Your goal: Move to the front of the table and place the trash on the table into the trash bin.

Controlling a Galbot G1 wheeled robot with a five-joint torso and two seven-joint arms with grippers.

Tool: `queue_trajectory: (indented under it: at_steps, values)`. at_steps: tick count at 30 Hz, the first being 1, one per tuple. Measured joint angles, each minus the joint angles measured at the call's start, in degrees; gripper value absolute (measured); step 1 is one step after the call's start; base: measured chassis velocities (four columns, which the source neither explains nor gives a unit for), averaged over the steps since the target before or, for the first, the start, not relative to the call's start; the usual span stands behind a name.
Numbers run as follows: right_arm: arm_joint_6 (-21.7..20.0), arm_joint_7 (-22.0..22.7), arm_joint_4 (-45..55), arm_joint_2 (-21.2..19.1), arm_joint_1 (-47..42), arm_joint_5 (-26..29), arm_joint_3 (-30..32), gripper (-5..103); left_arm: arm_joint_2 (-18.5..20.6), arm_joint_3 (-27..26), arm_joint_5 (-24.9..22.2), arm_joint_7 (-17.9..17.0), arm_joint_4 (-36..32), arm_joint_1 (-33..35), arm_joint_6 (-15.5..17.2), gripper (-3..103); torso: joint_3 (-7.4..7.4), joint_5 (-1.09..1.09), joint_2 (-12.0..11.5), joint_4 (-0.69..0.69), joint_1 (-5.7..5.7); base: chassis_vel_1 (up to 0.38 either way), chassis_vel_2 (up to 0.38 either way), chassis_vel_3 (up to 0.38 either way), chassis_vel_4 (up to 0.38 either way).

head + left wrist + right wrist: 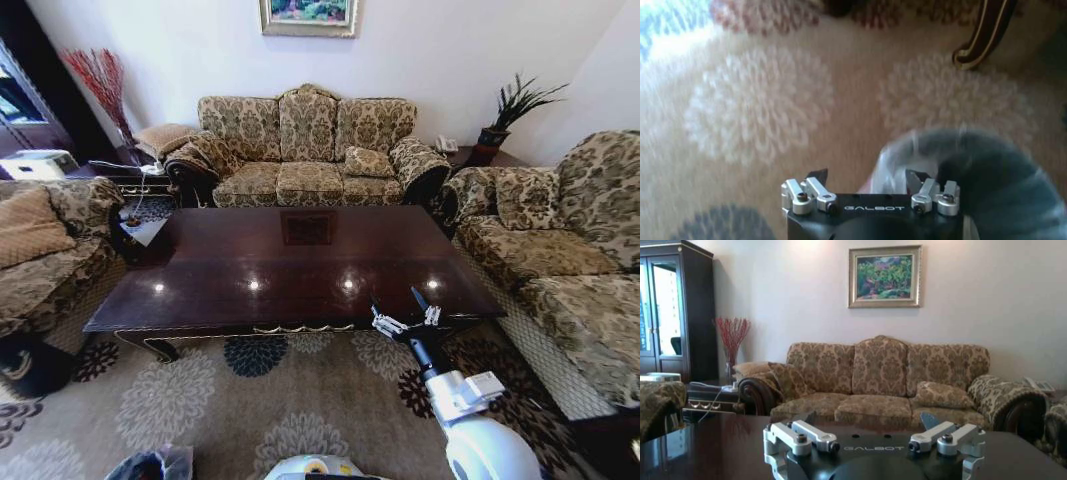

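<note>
As the head camera sees it: right claw spread and empty over the front edge of the table; trash bin on the rug, low to the robot's left; I make out no trash on the top.
Left wrist: left claw released, empty, just beside the bin's bag rim; this arm is nearer.
Right wrist: fingers apart above the tabletop, facing the sofa.

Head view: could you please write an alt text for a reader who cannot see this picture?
The right gripper hovers open over the near right edge of a glossy dark brown table, whose top looks bare of trash. Patterned sofas surround the table on a floral carpet, and the bag-lined trash bin sits at the picture's bottom edge, on the robot's left.
</note>
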Motion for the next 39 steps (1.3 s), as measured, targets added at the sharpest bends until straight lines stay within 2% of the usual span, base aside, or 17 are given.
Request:
queue_trajectory:
  at_steps: [3, 4, 5, 6, 7, 10, 11, 12, 14, 15, 16, 17, 20, 21, 24, 36, 39]
  values:
    - [0.0, 0.0, 0.0, 0.0, 0.0, 0.0, 0.0, 100, 1.1, -4.5, 6.4, 0.8, -10.5, 2.7, 0.5, 92, 0.0, 0.04, 0.0, -0.03, 0.0, 0.0, 0.0, 0.0, 0.0]
    - [0.0, 0.0, 0.0, 0.0, 0.0, 0.0, 0.0, 100, 1.1, -4.5, 6.4, 0.8, -10.5, 2.7, 0.5, 92, 0.0, 0.04, 0.0, -0.03, 0.0, 0.0, 0.0, 0.0, 0.0]
    - [0.0, 0.0, 0.0, 0.0, 0.0, 0.0, 0.0, 100, 1.2, -5.7, 5.7, 0.9, -15.6, 3.5, 0.7, 97, 0.0, 0.02, 0.0, -0.02, 0.0, 0.0, 0.0, 0.0, 0.0]
    - [0.0, 0.0, 0.0, 0.0, 0.0, 0.0, 0.0, 100, 1.2, -6.4, 2.8, 0.7, -20.4, 4.1, 1.3, 99, 0.0, 0.03, 0.0, -0.03, 0.0, 0.0, 0.0, 0.0, 0.0]
    - [0.0, 0.0, 0.0, 0.0, 0.0, 0.0, 0.0, 100, 1.2, -6.4, 2.8, 0.7, -20.4, 4.1, 1.3, 99, 0.0, 0.03, 0.0, -0.03, 0.0, 0.0, 0.0, 0.0, 0.0]
    - [0.0, 0.0, 0.0, 0.0, 0.0, 0.0, 0.0, 100, 0.8, -6.1, -11.1, -0.3, -41.3, 5.5, 3.6, 100, 0.0, 0.05, 0.0, -0.07, 0.0, 0.0, 0.0, 0.0, 0.0]
    - [0.0, 0.0, 0.0, 0.0, 0.0, 0.0, 0.0, 100, 0.8, -6.1, -11.1, -0.3, -41.3, 5.5, 3.6, 100, 0.0, 0.05, 0.0, -0.07, 0.0, 0.0, 0.0, 0.0, 0.0]
    - [0.0, 0.0, 0.0, 0.0, 0.0, 0.0, 0.0, 100, 0.6, -4.9, -15.3, -1.6, -48.9, 5.7, 4.9, 100, 0.01, 0.05, 0.0, -0.04, 0.0, 0.0, 0.0, 0.0, 0.0]
    - [0.0, 0.0, 0.0, 0.0, 0.0, 0.0, 0.0, 100, 0.4, -1.5, -20.3, -2.9, -60.6, 5.8, 6.6, 100, 0.01, 0.09, 0.0, -0.07, 0.0, 0.0, 0.0, 0.0, 0.0]
    - [0.0, 0.0, 0.0, 0.0, 0.0, 0.0, 0.0, 100, 0.4, 1.1, -21.8, -3.5, -66.1, 5.9, 7.2, 100, 0.01, 0.04, 0.0, -0.06, 0.0, 0.0, 0.0, 0.0, 0.0]
    - [0.0, 0.0, 0.0, 0.0, 0.0, 0.0, 0.0, 100, 0.4, 1.1, -21.8, -3.5, -66.1, 5.9, 7.2, 100, 0.01, 0.04, 0.0, -0.06, 0.0, 0.0, 0.0, 0.0, 0.0]
    - [0.0, 0.0, 0.0, 0.0, 0.0, 0.0, 0.0, 100, 0.1, 3.7, -22.4, -3.9, -72.3, 6.3, 7.8, 100, 0.01, 0.01, 0.0, -0.09, 0.01, 0.0, 0.0, 0.0, 0.0]
    - [0.0, 0.0, 0.0, 0.0, 0.0, 0.0, 0.0, 100, -1.7, 8.3, -20.3, -3.5, -82.9, 9.4, 7.4, 100, 0.01, 0.04, 0.0, 0.0, 0.01, 0.0, 0.0, 0.0, 0.0]
    - [0.0, 0.0, 0.0, 0.0, 0.0, 0.0, 0.0, 100, -1.7, 8.3, -20.3, -3.5, -82.9, 9.4, 7.4, 100, 0.01, 0.04, 0.0, 0.0, 0.01, 0.0, 0.0, 0.0, 0.0]
    - [0.0, 0.0, 0.0, 0.0, 0.0, 0.0, 0.0, 100, -1.5, 12.6, -15.5, -3.6, -87.9, 9.3, 6.8, 100, 0.0, 0.04, 0.0, -0.02, 0.0, 0.0, 0.0, 0.0, 0.0]
    - [0.1, 0.0, 0.0, 0.0, -0.1, 0.0, 0.0, 100, -2.1, 15.4, -13.0, -7.4, -90.1, 8.5, 8.1, 100, 0.0, 0.03, 0.0, -0.02, 0.0, 0.0, 0.0, 0.0, 0.0]
    - [2.1, 0.1, -0.3, 0.8, -1.5, -0.4, 0.9, 100, -2.3, 15.6, -12.5, -7.9, -89.9, 8.6, 8.0, 100, 0.0, 0.03, 0.0, -0.01, 0.0, 0.0, 0.0, 0.0, 0.0]
